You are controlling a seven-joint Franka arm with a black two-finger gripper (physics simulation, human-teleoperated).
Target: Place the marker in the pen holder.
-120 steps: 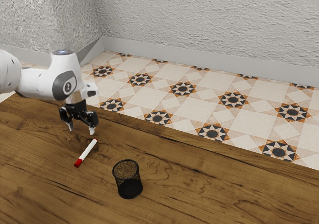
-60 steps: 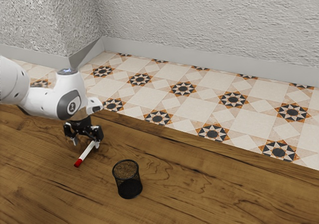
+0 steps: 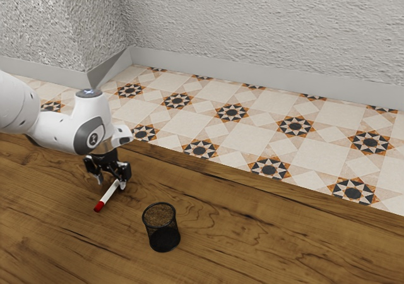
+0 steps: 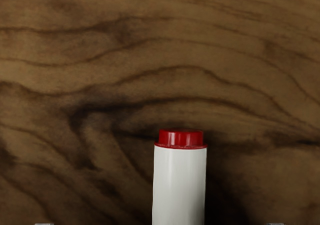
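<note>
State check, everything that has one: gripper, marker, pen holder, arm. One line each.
Gripper: open, low over the marker's white end, fingers apart on either side.
Marker: lying on its side on the table, outside the pen holder.
Pen holder: upright on the table, mouth up, no marker in it.
Arm: extended over the table, hand lowered.
</note>
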